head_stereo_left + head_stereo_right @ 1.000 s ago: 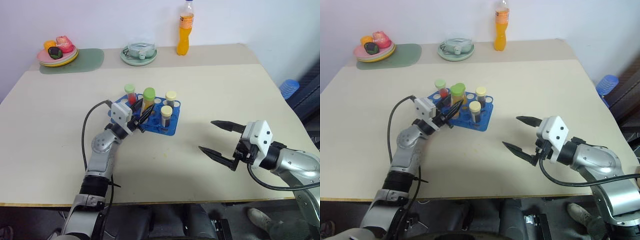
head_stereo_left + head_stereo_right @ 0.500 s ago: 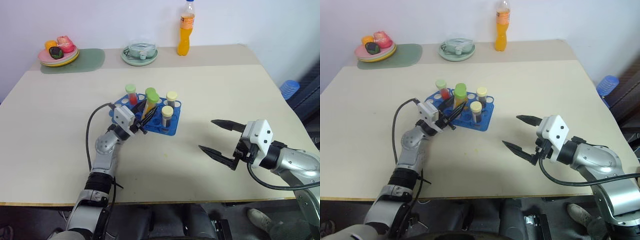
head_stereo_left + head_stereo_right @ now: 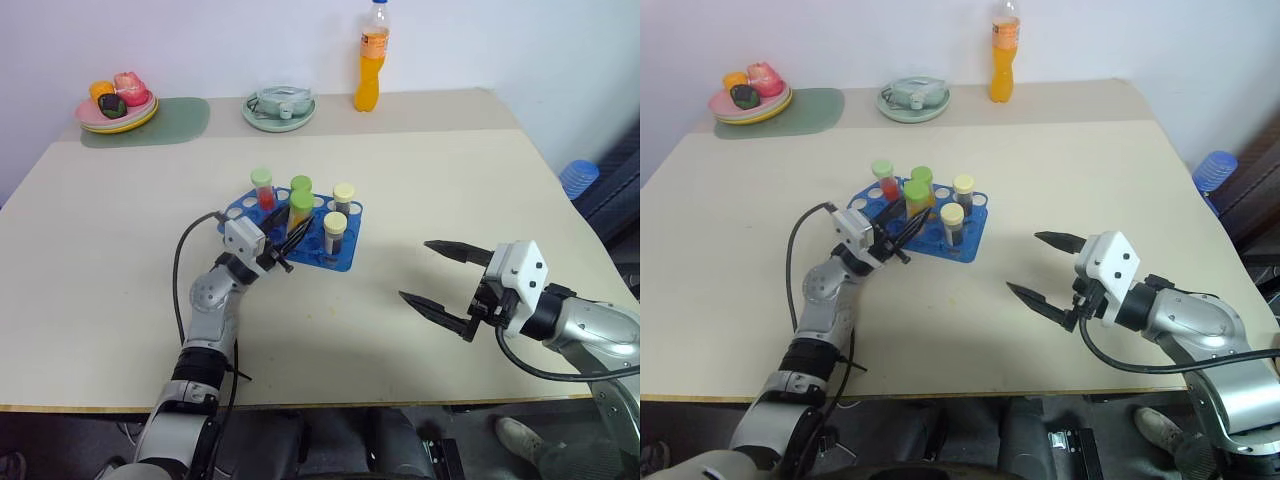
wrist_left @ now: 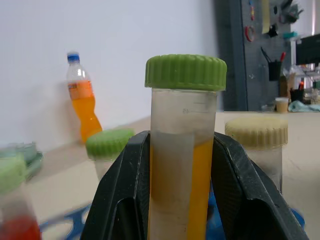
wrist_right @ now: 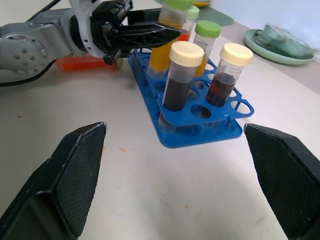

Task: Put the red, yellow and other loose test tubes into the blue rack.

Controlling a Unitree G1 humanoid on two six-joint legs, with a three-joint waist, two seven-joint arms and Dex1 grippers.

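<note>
The yellow-orange tube sits in the blue rack at frame centre, left gripper still clamped on it, right gripper wide apart lower right; four tubes racked, release remains.

Workshop — tool pegboard behind table

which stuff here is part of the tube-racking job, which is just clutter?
Job:
- yellow-orange tube in left end effector
- blue rack
- racked tubes: red, yellow-orange, two dark brown

Clutter:
- orange drink bottle
- pale green dish
- plate of fruit
- green mat
</note>
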